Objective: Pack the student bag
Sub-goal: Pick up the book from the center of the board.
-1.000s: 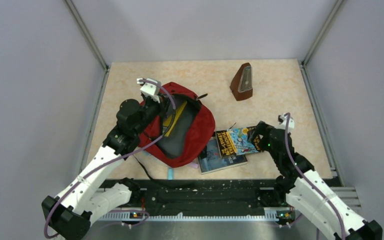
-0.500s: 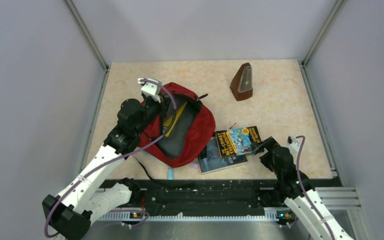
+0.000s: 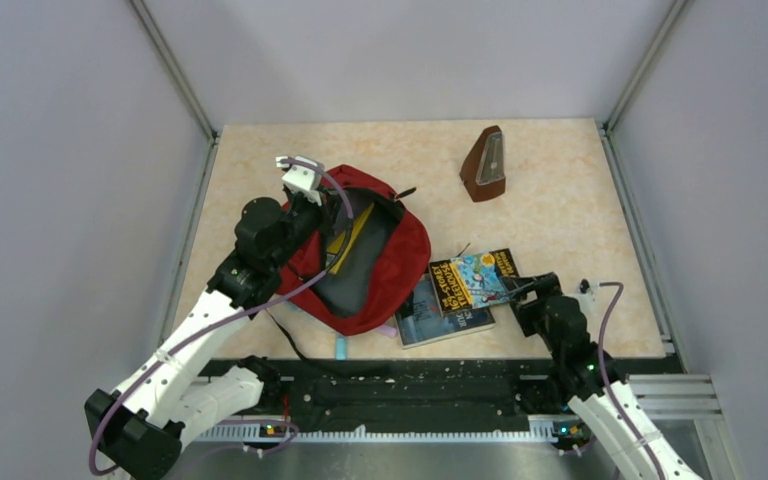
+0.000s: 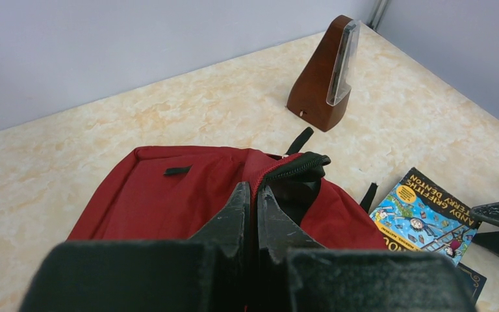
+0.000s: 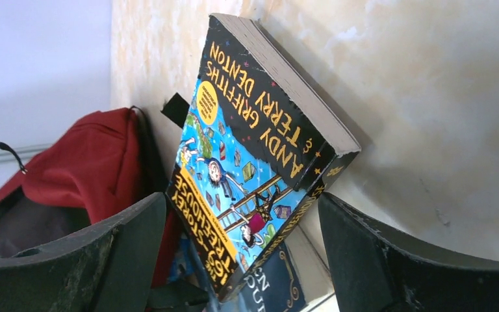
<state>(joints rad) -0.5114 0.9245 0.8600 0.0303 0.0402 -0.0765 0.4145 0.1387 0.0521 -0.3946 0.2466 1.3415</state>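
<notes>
The student bag (image 3: 400, 250), red with black zipper lines, lies open at centre left with a yellow-edged item (image 3: 352, 237) inside. My left gripper (image 3: 322, 215) is shut on the bag's (image 4: 162, 195) zipper rim, the red edge pinched between its fingers (image 4: 237, 218). A colourful paperback (image 3: 474, 280) lies right of the bag, partly on a dark blue book (image 3: 438, 320). My right gripper (image 3: 525, 295) is open at the paperback's right end. In the right wrist view the paperback's (image 5: 247, 162) corner sits between the spread fingers (image 5: 127, 237) without touching them.
A brown metronome (image 3: 485, 163) stands upright at the back, right of centre. Grey walls with metal posts enclose the table (image 3: 580, 210) on three sides. A black strap (image 3: 285, 335) trails from the bag toward the near edge.
My right arm has drawn back toward the near edge and dropped low, its gripper now level with the paperback's right end and its jaws slightly narrower. The left arm and bag have not moved.
</notes>
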